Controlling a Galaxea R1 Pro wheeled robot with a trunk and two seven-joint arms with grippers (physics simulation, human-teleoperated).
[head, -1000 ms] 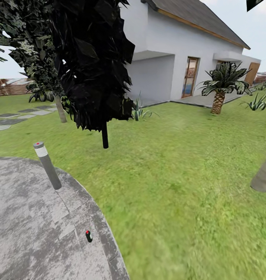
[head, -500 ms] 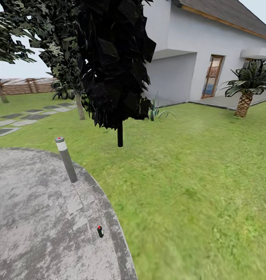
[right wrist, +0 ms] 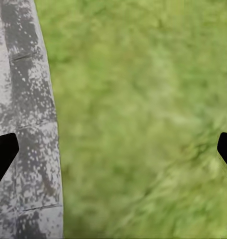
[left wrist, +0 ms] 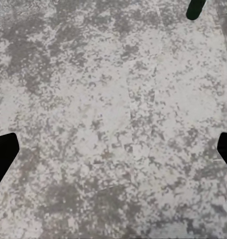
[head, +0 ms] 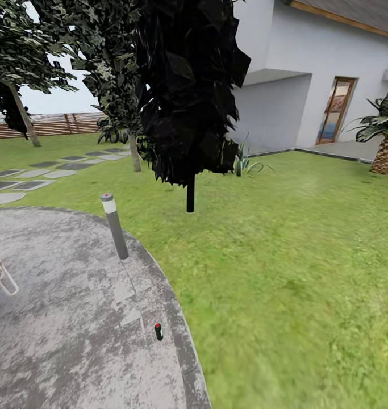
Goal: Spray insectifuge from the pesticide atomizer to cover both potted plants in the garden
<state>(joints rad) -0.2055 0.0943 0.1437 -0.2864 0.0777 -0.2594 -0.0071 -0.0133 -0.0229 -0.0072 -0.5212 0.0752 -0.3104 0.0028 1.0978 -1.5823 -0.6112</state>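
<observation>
On the round grey stone patio (head: 57,318), close to its curved edge, stands a small dark bottle with a red top (head: 158,332); whether this is the pesticide atomizer I cannot tell, it is so small from here. Farther back along the same edge a grey bollard lamp (head: 115,225) with a red dot rises upright, slightly tilted. Beyond the patio the lawn (head: 296,255) spreads toward a white house (head: 318,74), with a dark-leaved tree (head: 188,91) on a thin black trunk between. Pale stepping stones (head: 40,173) lead off toward a brown slatted fence (head: 46,125). A palm (head: 384,139) stands by the house.

The left end effector (left wrist: 113,149) hangs over the mottled stone, its fingers wide apart, holding nothing. The right end effector (right wrist: 113,154) is likewise spread and empty, over the line where patio meets grass.
</observation>
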